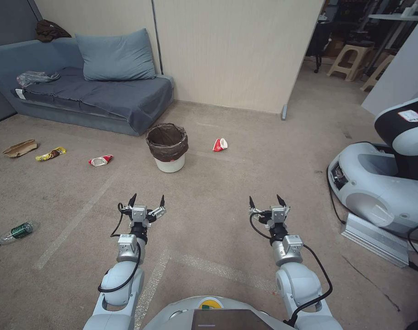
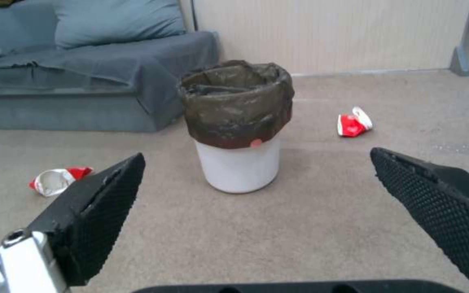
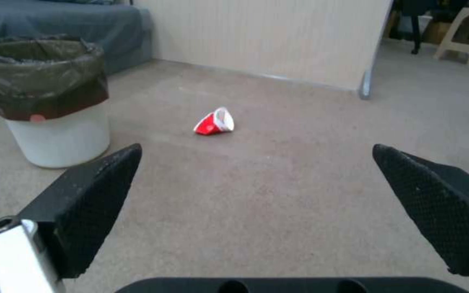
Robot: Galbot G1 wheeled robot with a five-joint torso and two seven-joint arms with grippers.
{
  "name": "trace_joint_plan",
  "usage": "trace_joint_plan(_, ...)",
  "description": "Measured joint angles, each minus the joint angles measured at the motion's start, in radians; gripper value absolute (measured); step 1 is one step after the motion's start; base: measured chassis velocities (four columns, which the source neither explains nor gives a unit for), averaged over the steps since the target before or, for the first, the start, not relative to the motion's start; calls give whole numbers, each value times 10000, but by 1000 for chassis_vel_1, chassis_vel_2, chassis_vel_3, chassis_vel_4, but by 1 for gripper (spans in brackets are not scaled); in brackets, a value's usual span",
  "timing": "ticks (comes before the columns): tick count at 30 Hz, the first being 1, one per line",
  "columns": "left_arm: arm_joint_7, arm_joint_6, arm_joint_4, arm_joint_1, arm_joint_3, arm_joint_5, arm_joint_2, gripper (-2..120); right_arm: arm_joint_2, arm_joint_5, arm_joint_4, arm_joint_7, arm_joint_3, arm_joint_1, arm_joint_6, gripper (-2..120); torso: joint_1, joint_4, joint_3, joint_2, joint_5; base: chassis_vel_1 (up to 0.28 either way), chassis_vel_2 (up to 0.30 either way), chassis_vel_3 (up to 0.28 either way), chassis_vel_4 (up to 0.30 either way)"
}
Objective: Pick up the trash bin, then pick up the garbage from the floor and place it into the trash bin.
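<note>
Trash bin (image 1: 167,146) stands upright on the carpet (image 1: 227,220) near the sofa's (image 1: 94,98) front corner, mouth up, nothing holding it. Ahead of the robot, left gripper (image 1: 147,200) and right gripper (image 1: 267,201) hover with fingers spread. A crushed red cup (image 1: 220,145) lies on its side right of the bin.

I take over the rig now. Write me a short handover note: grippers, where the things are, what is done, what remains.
Left gripper: open, empty, raised short of the trash bin.
Right gripper: open, empty, level with the left.
Trash bin stands upright on the carpet near the sofa.
Garbage on the floor: crushed cup right of the bin; another cup, yellow wrapper, paper bag and bottle to its left.
Done: nothing.
Left: lift the bin, collect all garbage.
</note>
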Motion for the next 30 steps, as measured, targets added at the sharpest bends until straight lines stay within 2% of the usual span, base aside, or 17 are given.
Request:
trace_joint_plan(13, -25, 93, -40, 9, -10, -32, 21, 100, 19, 3, 54, 22, 11, -43, -52, 100, 0, 0, 0, 0, 0, 0, 0, 0, 0)
trace_joint_plan(16, -193, 648, -330, 57, -73, -236, 140, 100, 154, 133, 446, 282, 125, -306, -497, 100, 0, 3, 0, 0, 3, 0, 0, 0, 0)
trace_joint_plan(17, -324, 1077, -533, 97, -131, -397, 239, 100, 337, 327, 958, 642, 278, -674, -1087, 100, 0, 0, 0, 0, -1, 0, 0, 0, 0)
trace_joint_plan(18, -324, 1077, -533, 97, -131, -397, 239, 100, 337, 327, 958, 642, 278, -674, -1087, 100, 0, 0, 0, 0, -1, 0, 0, 0, 0)
trace_joint_plan(20, -539, 1787, -883, 161, -210, -663, 385, 100, 637, 695, 1770, 1207, 531, -1256, -1998, 100, 0, -5, 0, 0, -2, 0, 0, 0, 0)
trace_joint_plan(21, -612, 2031, -1003, 186, -228, -755, 437, 100, 680, 878, 1905, 1324, 601, -1348, -2126, 100, 0, -7, -1, 0, -5, 0, 0, 0, 0)
trace_joint_plan(22, -612, 2031, -1003, 186, -228, -755, 437, 100, 680, 878, 1905, 1324, 601, -1348, -2126, 100, 0, -7, -1, 0, -5, 0, 0, 0, 0)
trace_joint_plan(25, -940, 3122, -1540, 285, -349, -1161, 669, 100, 737, 1118, 2003, 1444, 651, -1400, -2197, 100, 0, 2, 0, 0, -2, 0, 0, 0, 0)
trace_joint_plan(27, -977, 3241, -1595, 298, -362, -1206, 695, 100, 746, 1120, 1990, 1459, 646, -1390, -2197, 100, 0, 2, 0, 0, -1, 0, 0, 0, 0)
trace_joint_plan(28, -1086, 3612, -1781, 333, -403, -1346, 774, 100, 774, 1121, 1937, 1484, 618, -1374, -2194, 100, 0, 3, 0, 0, -2, 0, 0, 0, 0)
trace_joint_plan(30, -1140, 3790, -1866, 347, -423, -1412, 813, 100, 786, 1121, 1911, 1493, 604, -1370, -2192, 100, 0, 2, 0, 0, -1, 0, 0, 0, 0)
